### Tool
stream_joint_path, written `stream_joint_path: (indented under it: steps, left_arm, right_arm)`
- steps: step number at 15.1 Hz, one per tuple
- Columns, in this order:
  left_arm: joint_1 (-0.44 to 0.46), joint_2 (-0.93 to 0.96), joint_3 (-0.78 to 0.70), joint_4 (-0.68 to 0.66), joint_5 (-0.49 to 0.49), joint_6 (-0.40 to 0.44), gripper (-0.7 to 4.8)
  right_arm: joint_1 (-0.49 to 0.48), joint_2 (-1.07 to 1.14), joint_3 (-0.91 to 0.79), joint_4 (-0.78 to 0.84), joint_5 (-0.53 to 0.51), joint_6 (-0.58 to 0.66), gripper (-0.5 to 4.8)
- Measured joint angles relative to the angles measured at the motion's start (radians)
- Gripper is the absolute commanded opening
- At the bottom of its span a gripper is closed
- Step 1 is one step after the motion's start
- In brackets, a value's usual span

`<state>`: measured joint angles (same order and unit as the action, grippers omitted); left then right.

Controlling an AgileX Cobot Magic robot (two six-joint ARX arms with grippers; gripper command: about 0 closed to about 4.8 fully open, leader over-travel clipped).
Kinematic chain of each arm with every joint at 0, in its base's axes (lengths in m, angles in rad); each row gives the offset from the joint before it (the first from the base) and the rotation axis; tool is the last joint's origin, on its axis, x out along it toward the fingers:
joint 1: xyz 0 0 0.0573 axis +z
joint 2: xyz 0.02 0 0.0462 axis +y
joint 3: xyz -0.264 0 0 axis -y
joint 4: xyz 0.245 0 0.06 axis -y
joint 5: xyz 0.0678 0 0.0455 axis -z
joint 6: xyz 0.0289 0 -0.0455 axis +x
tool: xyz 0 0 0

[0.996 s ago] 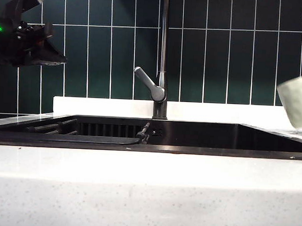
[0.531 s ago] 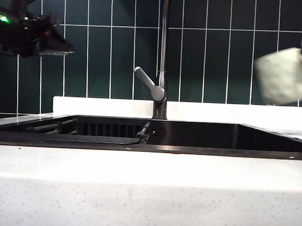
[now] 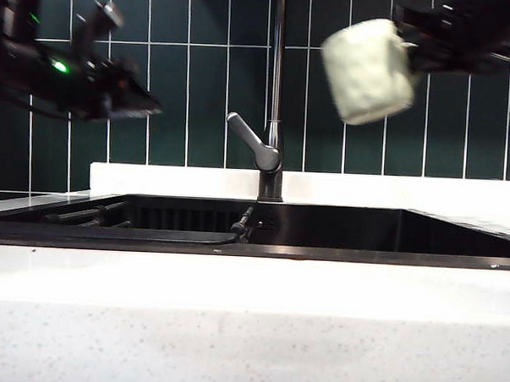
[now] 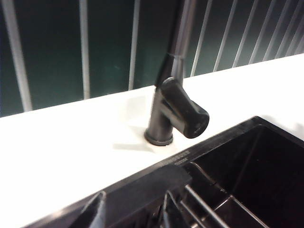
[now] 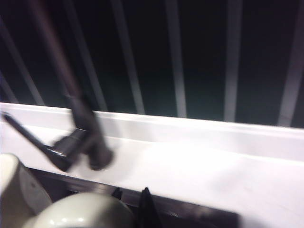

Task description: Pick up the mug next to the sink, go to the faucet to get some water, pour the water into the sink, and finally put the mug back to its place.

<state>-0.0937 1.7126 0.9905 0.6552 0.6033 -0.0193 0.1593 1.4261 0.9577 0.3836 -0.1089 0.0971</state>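
Above the sink (image 3: 321, 223), at two o'clock from the faucet (image 3: 275, 99): right hand (image 3: 414, 46) is gripping the mug (image 3: 368, 71), newly swung inward for filling. Left hand (image 3: 136, 101), widening, is nearing the lever from nine o'clock.

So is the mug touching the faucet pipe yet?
Apart. In the exterior view, dark tile shows between the mug, held by the right hand, and the faucet.

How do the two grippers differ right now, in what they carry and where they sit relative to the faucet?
The right gripper is shut on the mug, carried high, right of the faucet; the left gripper holds nothing. The left gripper sits lower, left of the faucet's lever. Both hang above the sink.
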Motion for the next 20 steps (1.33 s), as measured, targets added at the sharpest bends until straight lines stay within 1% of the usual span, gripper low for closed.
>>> stream_joint_path:
  steps: [2,4,6,9,12,14,16,17,18,20]
  left_arm:
    - [-0.004,0.083,0.076,0.0,0.035,-0.005,1.54]
    - [-0.014,0.143,0.134,-0.002,0.069,-0.016,1.54]
    - [-0.033,0.212,0.211,0.021,0.074,-0.019,1.54]
    - [-0.044,0.272,0.299,0.022,0.085,-0.019,1.54]
    - [-0.057,0.325,0.398,0.021,0.087,-0.023,1.56]
    - [-0.065,0.36,0.465,0.022,0.091,-0.036,1.69]
    - [-0.074,0.406,0.522,0.014,0.119,-0.047,2.27]
    - [-0.079,0.426,0.546,0.013,0.132,-0.058,2.26]
    - [-0.09,0.45,0.572,0.005,0.168,-0.064,2.26]
    - [-0.114,0.455,0.576,-0.005,0.179,-0.064,2.25]
  right_arm:
    - [0.043,0.04,0.071,-0.052,-0.001,0.0,-0.01]
    - [0.071,0.071,0.106,-0.062,0.002,0.003,-0.01]
    - [0.11,0.122,0.149,-0.072,0.0,0.053,-0.01]
    - [0.142,0.169,0.213,-0.08,0.002,0.068,-0.01]
    - [0.155,0.231,0.319,-0.076,-0.014,0.071,-0.01]
    - [0.153,0.262,0.38,-0.085,-0.033,0.071,-0.01]
    - [0.153,0.262,0.396,-0.09,-0.039,0.071,-0.01]
    - [0.153,0.261,0.396,-0.09,-0.042,0.071,-0.01]
    - [0.153,0.262,0.396,-0.099,-0.042,0.071,-0.01]
    - [0.153,0.262,0.396,-0.114,-0.045,0.068,-0.01]
